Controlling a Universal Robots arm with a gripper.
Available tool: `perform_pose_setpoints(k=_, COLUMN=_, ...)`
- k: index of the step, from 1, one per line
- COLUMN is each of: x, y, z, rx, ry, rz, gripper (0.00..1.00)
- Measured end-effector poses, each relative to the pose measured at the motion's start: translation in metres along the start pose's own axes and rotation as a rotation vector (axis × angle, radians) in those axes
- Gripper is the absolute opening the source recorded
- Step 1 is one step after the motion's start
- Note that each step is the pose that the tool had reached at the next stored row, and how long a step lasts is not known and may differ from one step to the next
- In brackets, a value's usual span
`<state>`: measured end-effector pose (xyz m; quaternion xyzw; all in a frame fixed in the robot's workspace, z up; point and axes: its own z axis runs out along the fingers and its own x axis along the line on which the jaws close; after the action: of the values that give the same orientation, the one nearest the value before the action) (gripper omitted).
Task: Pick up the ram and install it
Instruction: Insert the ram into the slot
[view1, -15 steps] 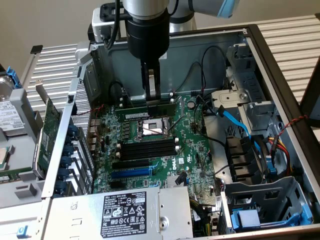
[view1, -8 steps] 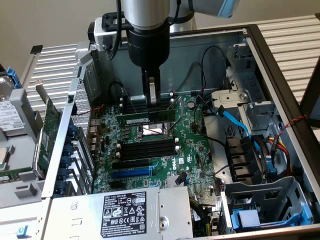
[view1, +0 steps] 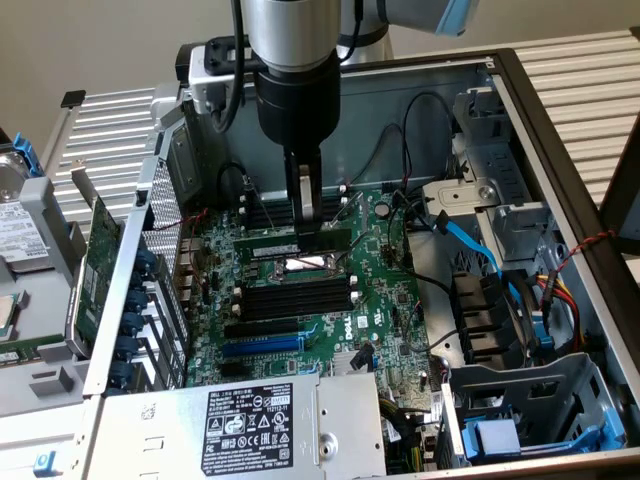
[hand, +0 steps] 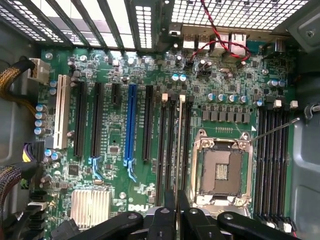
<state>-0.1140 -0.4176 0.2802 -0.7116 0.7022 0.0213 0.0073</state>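
ram (view1: 285, 243) | clamped edge-down in hand (view1: 308, 222) | seemingly just above memory slots (hand: 167, 150)

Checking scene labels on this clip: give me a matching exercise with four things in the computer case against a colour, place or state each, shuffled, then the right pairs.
Things:
1. ram
2. processor socket
3. flat data cable
4. finned heatsink

Descriptions:
A. blue
B. silver
C. clamped in the tool
D. empty, with memory slots on both sides

Pairs: 1-C, 2-D, 3-A, 4-B.
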Motion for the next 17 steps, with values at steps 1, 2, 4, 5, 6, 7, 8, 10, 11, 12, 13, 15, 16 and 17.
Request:
perform_pose_setpoints(k=1, x=0.001, y=0.0000, z=0.0003, rx=0.0000, ry=0.0001, rz=0.000, gripper=0.13)
perform_pose_setpoints(k=2, x=0.002, y=0.0000, z=0.0007, rx=0.0000, ry=0.0001, rz=0.000, gripper=0.13)
perform_pose_setpoints(k=4, x=0.002, y=0.0000, z=0.0026, rx=0.0001, ry=0.0000, rz=0.000, gripper=0.13)
perform_pose_setpoints(k=5, x=0.002, y=0.0001, z=0.0040, rx=0.0000, ry=0.0002, rz=0.000, gripper=0.13)
perform_pose_setpoints(k=6, x=0.003, y=0.0000, z=0.0056, rx=0.0000, ry=0.0001, rz=0.000, gripper=0.13)
perform_pose_setpoints(k=7, x=0.003, y=-0.0001, z=0.0074, rx=0.0000, ry=0.0001, rz=0.000, gripper=0.13)
perform_pose_setpoints(k=8, x=0.003, y=-0.0001, z=0.0093, rx=0.0001, ry=0.0001, rz=0.000, gripper=0.13)
perform_pose_setpoints(k=10, x=0.003, y=-0.0003, z=0.0126, rx=-0.0001, ry=0.0015, rz=0.000, gripper=0.13)
perform_pose_setpoints(k=11, x=0.003, y=-0.0003, z=0.0138, rx=-0.0001, ry=0.0038, rz=0.000, gripper=0.13)
perform_pose_setpoints(k=12, x=0.003, y=-0.0003, z=0.0149, rx=-0.0001, ry=0.0070, rz=0.000, gripper=0.13)
perform_pose_setpoints(k=13, x=0.002, y=-0.0003, z=0.0158, rx=-0.0001, ry=0.0110, rz=0.000, gripper=0.13)
perform_pose_setpoints(k=15, x=0.001, y=-0.0003, z=0.0171, rx=-0.0003, ry=0.0176, rz=0.000, gripper=0.13)
perform_pose_setpoints(k=16, x=0.001, y=-0.0004, z=0.0177, rx=-0.0002, ry=0.0177, rz=0.000, gripper=0.13)
perform_pose_setpoints(k=17, x=0.001, y=-0.0003, z=0.0182, rx=-0.0003, ry=0.0187, rz=0.000, gripper=0.13)
